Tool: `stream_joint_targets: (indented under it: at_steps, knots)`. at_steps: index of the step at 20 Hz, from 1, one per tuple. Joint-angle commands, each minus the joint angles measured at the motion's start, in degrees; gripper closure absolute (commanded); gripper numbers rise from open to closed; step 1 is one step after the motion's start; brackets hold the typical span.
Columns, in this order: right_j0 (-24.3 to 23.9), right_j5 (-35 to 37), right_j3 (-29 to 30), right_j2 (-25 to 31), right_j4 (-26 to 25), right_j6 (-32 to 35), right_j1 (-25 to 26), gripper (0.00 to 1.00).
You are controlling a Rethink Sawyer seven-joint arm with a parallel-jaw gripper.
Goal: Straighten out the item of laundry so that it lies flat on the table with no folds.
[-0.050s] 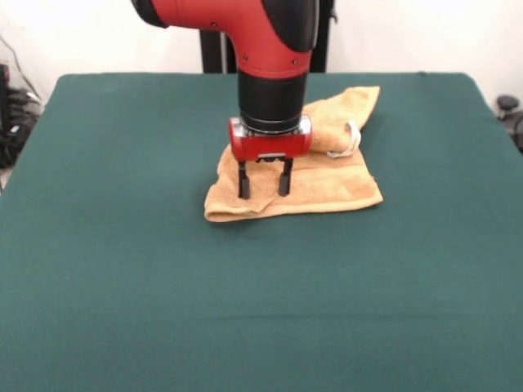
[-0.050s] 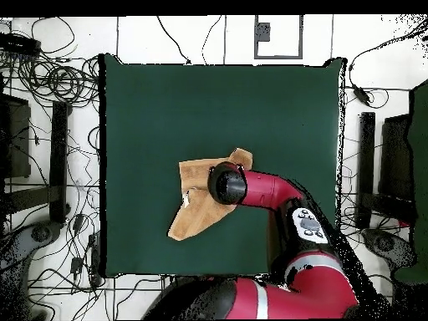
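The item of laundry [image 1: 335, 184] is an orange-tan towel lying folded and bunched on the green table [image 1: 122, 245], with a folded layer running toward the far right and a white tag loop near its right edge. My gripper [image 1: 262, 186] hangs over its near-left part, fingers [image 1: 243, 181] spread apart and open, tips at or just above the cloth, nothing held. From overhead, the towel [image 2: 196, 201] stretches diagonally and the arm's wrist [image 2: 226, 183] covers its right part, hiding the gripper.
The table [image 2: 167, 109] extends beyond the towel on every side. Cables and equipment [image 2: 50, 92] lie on the floor around the table. A dark object [image 1: 508, 106] sits past the right edge.
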Motion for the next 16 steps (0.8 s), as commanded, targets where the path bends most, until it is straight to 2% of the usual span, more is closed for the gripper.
stream_joint_targets:
  at_steps: [1, 5, 8, 10, 16]
  knots:
    - [3.91, 3.07, -7.81, -0.97, -0.18, 7.42, 5.25, 0.00]
    - [6.11, 0.81, -7.61, -2.79, -1.18, 8.46, 4.03, 0.00]
    - [11.06, -9.57, -9.44, -7.75, -6.20, 8.27, 3.69, 0.00]
    - [12.96, -13.87, -9.83, -9.96, -7.77, 8.70, 3.89, 0.00]
    - [11.28, -12.55, -10.59, -7.34, -8.75, 7.34, 3.47, 0.00]
